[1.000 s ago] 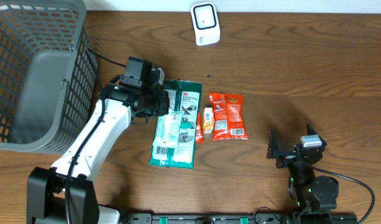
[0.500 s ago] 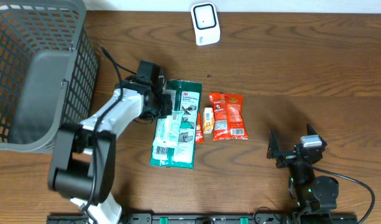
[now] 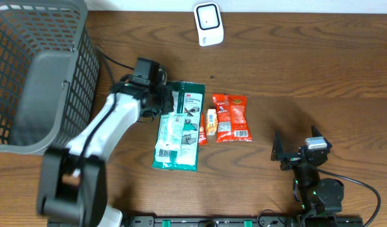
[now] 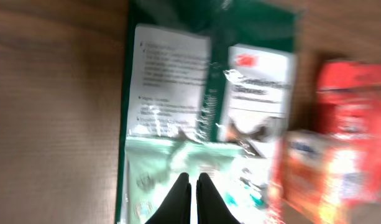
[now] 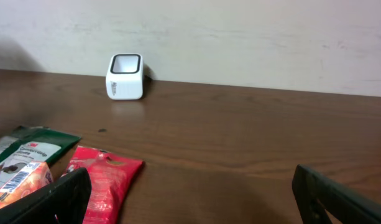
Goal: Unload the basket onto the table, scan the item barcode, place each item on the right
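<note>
The green packet (image 4: 178, 93) is seen directly under the left pincer (image 4: 191, 177), closed and apparently empty, its long axis running straight ahead; the right pincer (image 5: 191, 180), spread wide, is well apart.

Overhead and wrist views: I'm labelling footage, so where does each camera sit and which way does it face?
Overhead: above the table, looking straight down on the green packet, scanner and basket; left gripper and right gripper show.
Left wrist: looking down past the shut left gripper at the blurred green packet.
Right wrist: low by the table, facing level toward the scanner and wall; the open right gripper frames the bottom.
Shared: scanner in overhead and right wrist; green packet in all three.
</note>
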`<state>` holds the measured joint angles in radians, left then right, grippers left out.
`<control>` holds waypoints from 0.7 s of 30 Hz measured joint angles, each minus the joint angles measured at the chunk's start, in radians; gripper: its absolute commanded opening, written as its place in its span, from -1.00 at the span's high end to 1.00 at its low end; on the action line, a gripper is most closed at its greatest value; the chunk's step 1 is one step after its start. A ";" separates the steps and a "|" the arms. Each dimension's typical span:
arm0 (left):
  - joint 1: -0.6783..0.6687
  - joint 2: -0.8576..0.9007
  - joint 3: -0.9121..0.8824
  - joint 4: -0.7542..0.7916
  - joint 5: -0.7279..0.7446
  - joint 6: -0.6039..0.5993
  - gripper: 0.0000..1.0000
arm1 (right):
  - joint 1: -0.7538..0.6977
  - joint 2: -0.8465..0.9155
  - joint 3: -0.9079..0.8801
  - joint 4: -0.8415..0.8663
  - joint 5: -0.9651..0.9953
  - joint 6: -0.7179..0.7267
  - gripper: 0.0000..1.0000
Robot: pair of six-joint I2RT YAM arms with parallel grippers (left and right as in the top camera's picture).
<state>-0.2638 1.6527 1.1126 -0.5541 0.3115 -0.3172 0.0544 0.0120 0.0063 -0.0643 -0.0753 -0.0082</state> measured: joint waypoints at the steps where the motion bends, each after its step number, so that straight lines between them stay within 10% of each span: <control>1: 0.000 -0.031 0.006 -0.031 0.000 -0.007 0.85 | 0.000 0.000 0.000 0.000 0.000 0.000 -0.98; 21: -0.109 -0.019 -0.229 -0.060 0.007 -0.050 0.85 | 0.000 0.000 0.000 0.000 0.000 0.000 -0.98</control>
<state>-0.3725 1.6341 0.8837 -0.6136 0.3187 -0.3668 0.0547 0.0120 0.0063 -0.0643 -0.0753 -0.0082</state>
